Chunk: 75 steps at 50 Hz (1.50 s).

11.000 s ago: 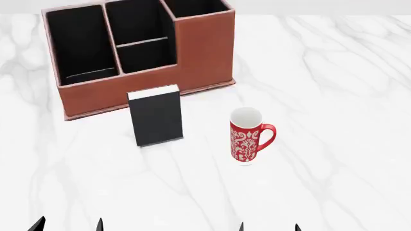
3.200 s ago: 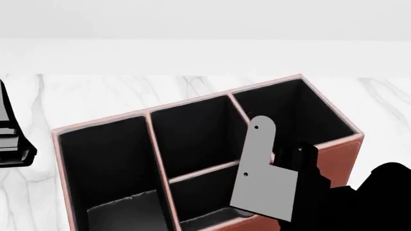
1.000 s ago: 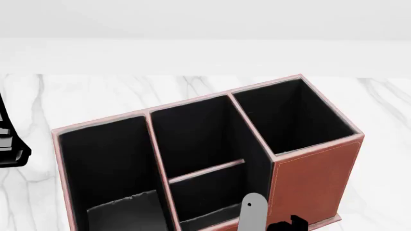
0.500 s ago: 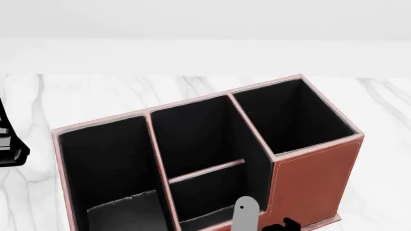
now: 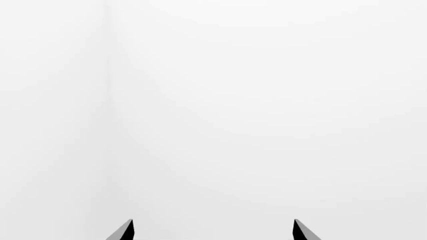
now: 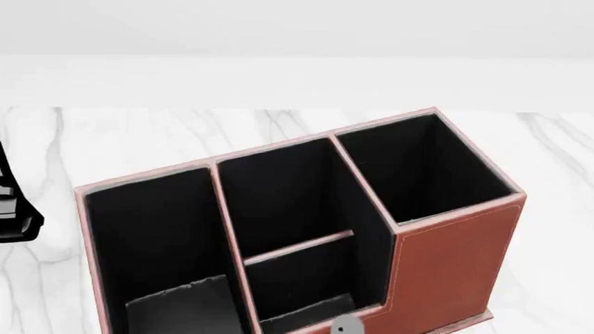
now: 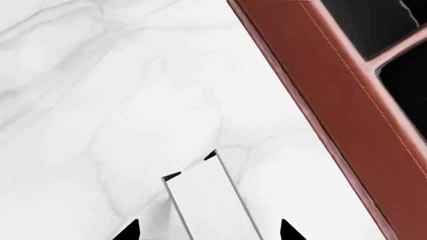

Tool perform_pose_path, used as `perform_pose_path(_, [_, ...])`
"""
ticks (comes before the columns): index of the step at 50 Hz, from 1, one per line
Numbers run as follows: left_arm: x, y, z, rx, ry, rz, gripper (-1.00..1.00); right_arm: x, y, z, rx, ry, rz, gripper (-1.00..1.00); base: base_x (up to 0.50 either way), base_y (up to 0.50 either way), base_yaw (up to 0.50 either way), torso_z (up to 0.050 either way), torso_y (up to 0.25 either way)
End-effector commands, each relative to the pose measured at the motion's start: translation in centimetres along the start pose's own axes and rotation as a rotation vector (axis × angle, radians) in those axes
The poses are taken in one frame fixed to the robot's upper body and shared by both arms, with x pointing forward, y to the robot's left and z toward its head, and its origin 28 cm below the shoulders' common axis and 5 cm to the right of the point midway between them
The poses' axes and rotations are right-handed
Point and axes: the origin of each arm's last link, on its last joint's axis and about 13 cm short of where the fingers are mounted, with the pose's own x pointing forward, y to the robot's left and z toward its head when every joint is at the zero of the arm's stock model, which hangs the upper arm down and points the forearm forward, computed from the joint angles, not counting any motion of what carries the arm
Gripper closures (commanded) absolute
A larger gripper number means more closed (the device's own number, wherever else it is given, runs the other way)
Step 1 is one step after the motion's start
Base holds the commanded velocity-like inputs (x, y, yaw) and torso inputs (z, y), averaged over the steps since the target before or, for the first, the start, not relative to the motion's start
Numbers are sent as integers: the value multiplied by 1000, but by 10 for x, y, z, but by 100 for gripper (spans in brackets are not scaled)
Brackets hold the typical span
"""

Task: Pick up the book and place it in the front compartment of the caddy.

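The book [image 7: 210,202] lies straight ahead of the right gripper [image 7: 207,231], between its spread fingertips, white page edge up, long axis running away from it. The caddy [image 7: 333,90] stands beside it. The left gripper [image 5: 212,231] is wide, empty, farther off.

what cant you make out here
book: mostly cut off by right wrist view's edge; absent from head view.
right gripper: only fingertips show; grip on book unclear.
caddy: front base cut off by head view's edge.
left gripper: sees only blank white.
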Motion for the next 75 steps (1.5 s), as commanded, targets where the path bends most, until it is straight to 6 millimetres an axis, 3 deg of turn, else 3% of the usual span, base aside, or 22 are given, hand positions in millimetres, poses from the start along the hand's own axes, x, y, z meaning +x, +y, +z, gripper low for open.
perform_pose_path(1, [0,2,0,-14,-4,3,-100,10,-1,-2,4,14,18,-100,0,0,0,0,0])
perform_pose_path(21, [0,1,-1,-16,-1,2,-100,22,2,-10,25,37,45,-100,0,0,0,0,0])
perform_pose_path(22, [0,1,-1,-15,-2,2,-100,23,2,-10,24,38,51,100,0,0,0,0,0])
perform_pose_path(35, [0,3,0,-17,-3,10,-100,9,-2,-1,2,7,-8,100,0,0,0,0,0])
perform_pose_path(75, [0,1,0,-15,-2,4,-100,-129,-6,84,-219,-134,-329,100,0,0,0,0,0])
